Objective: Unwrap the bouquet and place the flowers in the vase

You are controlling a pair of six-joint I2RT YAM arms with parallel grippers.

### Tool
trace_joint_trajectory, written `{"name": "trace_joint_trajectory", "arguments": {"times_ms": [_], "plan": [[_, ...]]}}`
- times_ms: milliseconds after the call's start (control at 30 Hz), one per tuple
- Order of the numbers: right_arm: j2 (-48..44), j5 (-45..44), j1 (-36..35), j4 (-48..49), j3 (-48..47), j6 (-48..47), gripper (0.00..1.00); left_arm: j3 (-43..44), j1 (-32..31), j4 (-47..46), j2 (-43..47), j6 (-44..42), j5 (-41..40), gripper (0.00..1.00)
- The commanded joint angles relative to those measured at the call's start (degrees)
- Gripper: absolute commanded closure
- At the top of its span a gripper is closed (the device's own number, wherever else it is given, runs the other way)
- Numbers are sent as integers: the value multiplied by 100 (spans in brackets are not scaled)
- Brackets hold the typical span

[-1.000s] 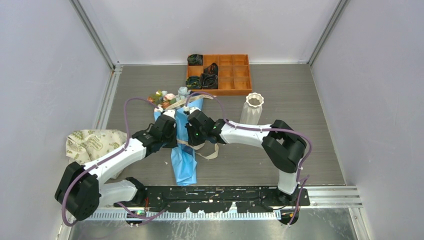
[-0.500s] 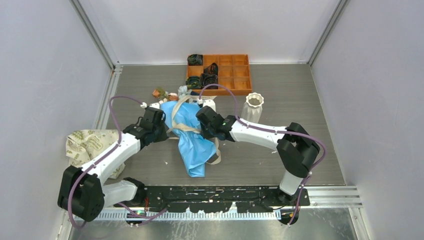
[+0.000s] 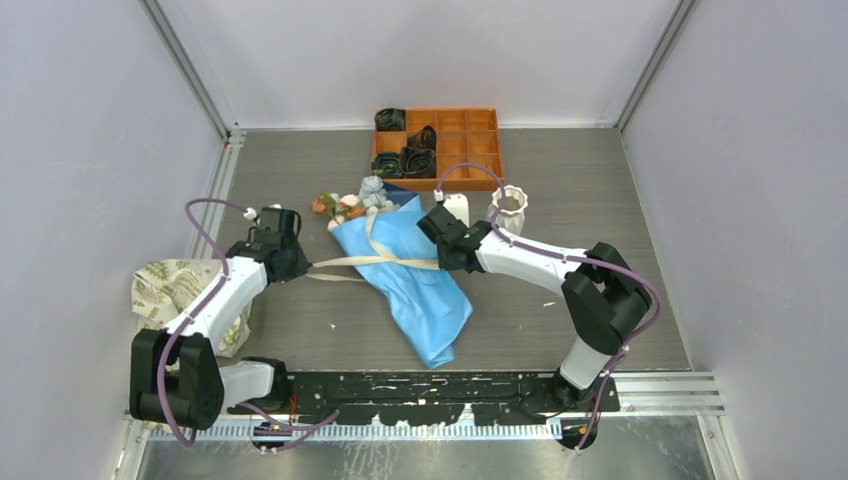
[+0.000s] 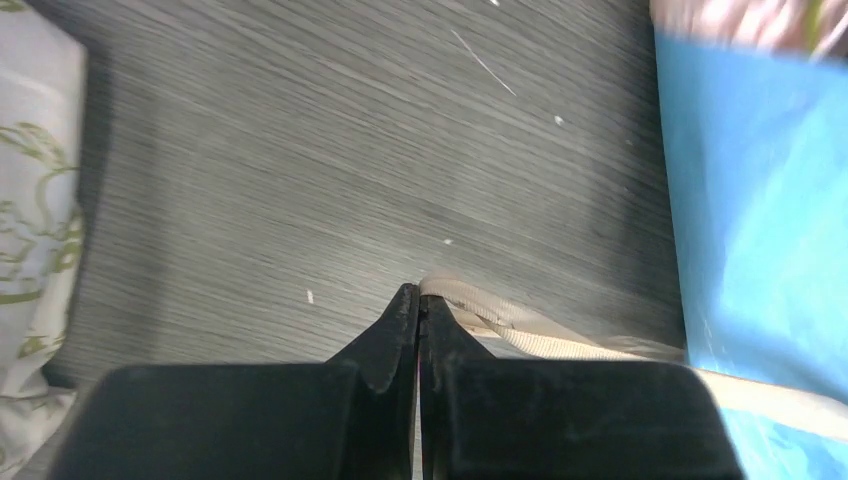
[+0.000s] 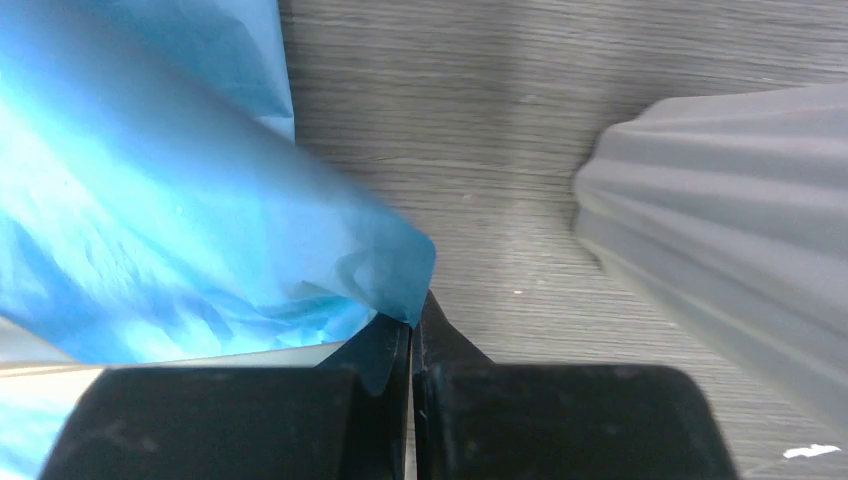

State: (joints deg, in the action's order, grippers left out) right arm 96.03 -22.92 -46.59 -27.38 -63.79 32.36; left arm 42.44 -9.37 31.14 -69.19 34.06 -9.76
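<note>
Left tool [image 4: 417,300] and right tool [image 5: 412,322] pinched shut, spread well apart.

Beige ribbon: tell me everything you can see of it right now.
The flat beige woven-looking ribbon is wrapped around the blue wrapping paper, not yet off. One strand runs taut from the shut left pincer, which pinches it, across the paper toward the right pincer; that one nips a paper corner, and its hold on the ribbon is unclear. Another strand loops up toward the flower heads, and a third runs from the left pincer to under the blue paper.

end effector [image 4: 418,293] clamping ribbon [image 4: 522,330], blue paper [image 4: 760,210] — right
</note>
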Motion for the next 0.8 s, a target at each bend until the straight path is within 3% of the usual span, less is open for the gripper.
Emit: {"name": "trace_joint_trajectory", "arguments": {"times_ms": [0, 133, 333, 467, 767], "plan": [[-222, -572, 84, -303, -30, 107, 99, 311, 357, 68, 79, -88, -29, 100], [-131, -717, 87, -532, -311, 48, 99, 478, 479, 283, 54, -175, -230, 100], [-167, -641, 85, -675, -490, 58, 82, 654, 903, 572, 188, 116, -223, 100], [-265, -667, 91, -741, -582, 30, 76, 1024, 1239, 720, 299, 236, -383, 100], [-592, -737, 80, -839, -679, 57, 74, 2004, 2154, 1394, 22, 546, -529, 99]]}}
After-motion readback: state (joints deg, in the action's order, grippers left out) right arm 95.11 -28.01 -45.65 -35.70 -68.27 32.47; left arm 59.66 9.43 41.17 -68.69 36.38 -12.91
